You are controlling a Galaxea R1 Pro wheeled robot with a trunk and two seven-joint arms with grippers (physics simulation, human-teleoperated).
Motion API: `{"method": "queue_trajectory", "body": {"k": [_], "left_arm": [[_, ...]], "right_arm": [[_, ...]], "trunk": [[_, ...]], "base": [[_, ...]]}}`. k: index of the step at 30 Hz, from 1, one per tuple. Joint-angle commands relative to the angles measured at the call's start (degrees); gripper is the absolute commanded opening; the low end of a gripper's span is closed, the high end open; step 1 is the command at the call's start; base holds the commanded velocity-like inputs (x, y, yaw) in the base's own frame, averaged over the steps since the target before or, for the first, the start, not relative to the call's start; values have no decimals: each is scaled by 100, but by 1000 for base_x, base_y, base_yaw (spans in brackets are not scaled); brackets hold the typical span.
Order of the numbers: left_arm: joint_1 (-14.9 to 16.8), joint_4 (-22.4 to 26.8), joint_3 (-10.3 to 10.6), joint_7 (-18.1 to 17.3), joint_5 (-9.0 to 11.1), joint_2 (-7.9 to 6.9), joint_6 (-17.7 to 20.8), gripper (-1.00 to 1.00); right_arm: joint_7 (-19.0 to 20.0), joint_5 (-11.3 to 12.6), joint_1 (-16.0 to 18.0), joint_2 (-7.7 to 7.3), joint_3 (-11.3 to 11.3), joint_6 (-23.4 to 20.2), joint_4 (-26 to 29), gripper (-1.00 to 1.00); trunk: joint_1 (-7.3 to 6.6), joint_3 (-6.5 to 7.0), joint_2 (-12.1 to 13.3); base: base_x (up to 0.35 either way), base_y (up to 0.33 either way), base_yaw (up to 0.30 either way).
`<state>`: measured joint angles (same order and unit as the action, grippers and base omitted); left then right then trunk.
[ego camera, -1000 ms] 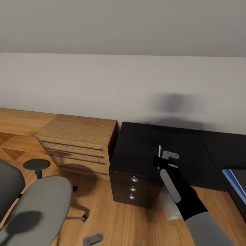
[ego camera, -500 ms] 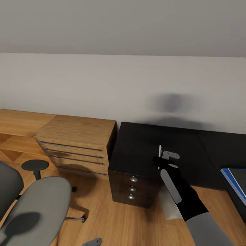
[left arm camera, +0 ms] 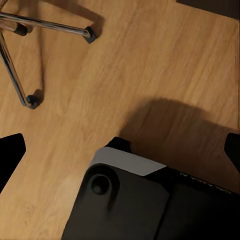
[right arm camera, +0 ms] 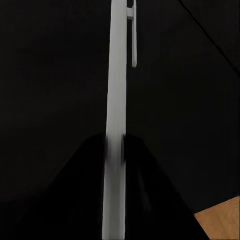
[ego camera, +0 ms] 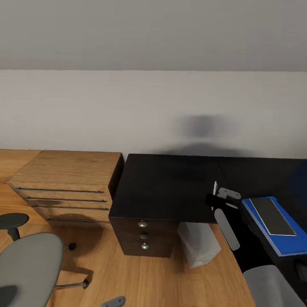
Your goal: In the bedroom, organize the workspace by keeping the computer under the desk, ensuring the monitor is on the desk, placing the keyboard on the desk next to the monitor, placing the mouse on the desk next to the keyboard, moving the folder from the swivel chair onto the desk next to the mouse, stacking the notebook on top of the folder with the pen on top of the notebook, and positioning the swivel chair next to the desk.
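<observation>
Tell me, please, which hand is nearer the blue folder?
Right. The right hand, holding the pen, hovers just beside the folder; the left hand hangs low over the floor.

Swivel chair [ego camera: 25,268] cropped at the frame edge; computer [ego camera: 198,244] partly hidden under the desk [ego camera: 166,187]; pen [right arm camera: 114,125] runs past both edges.

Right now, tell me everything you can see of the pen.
The pen is a thin white stick with a small pocket clip near its far end, plastic by its look. The right gripper is shut on it, fingers pinching its lower shaft. In the head view it stands roughly upright above the black desk, a little way from the blue folder with the notebook on it.
</observation>
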<state>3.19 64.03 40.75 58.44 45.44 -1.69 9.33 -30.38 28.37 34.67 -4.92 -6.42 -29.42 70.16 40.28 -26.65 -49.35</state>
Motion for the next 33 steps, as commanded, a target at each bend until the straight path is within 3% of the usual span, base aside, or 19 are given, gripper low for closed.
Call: {"method": "queue_trajectory", "body": {"k": [1, 5, 7, 13, 17, 18, 22, 24, 26, 33], "left_arm": [[6, 11, 12, 40, 12, -6, 41, 100], [6, 13, -11, 44, 14, -7, -60, 100], [6, 13, -14, 44, 17, -7, -258, 100], [6, 13, -15, 46, 11, -7, -325, 100], [6, 13, -13, 45, 10, -4, -332, 100], [6, 13, -14, 45, 9, -2, -334, 100], [6, 13, -8, 45, 9, 0, -335, 100], [6, 13, -4, 45, 9, 0, -335, 100], [6, 13, 1, 45, 9, 1, -335, 100], [6, -3, 1, 43, 9, -5, -343, 100]], "right_arm": [[-52, 63, 5, -33, -7, -4, 6, -100], [-47, 62, 5, -119, 29, 2, 6, -100], [-42, 63, 5, -146, 34, 7, 36, -100], [134, 40, 5, -220, 56, 12, 53, -100], [438, 72, 9, -650, 233, 3, -68, -100], [880, 165, 22, -905, 454, 0, -398, -100], [1510, 233, 247, -1131, 742, -2, -1203, -100], [1591, 236, 368, -1188, 771, -2, -1407, -100], [1694, 229, 730, -1277, 805, 7, -1977, -100], [1734, 185, 1044, -1316, 800, 15, -2372, -100]], "trunk": [[1, -6, -5], [1, -5, -5], [1, -5, -5], [1, -5, -5], [1, -5, -5], [1, -5, -5], [1, -5, -5], [1, -5, -5], [1, -5, -5], [1, -5, -5]], "base": [[0, -90, -276], [0, -41, -274], [0, -8, -96], [0, -3, -31], [0, 0, -4], [0, 0, -1], [0, 0, 0], [0, 0, 0], [0, 0, 0], [0, 0, 0]]}}
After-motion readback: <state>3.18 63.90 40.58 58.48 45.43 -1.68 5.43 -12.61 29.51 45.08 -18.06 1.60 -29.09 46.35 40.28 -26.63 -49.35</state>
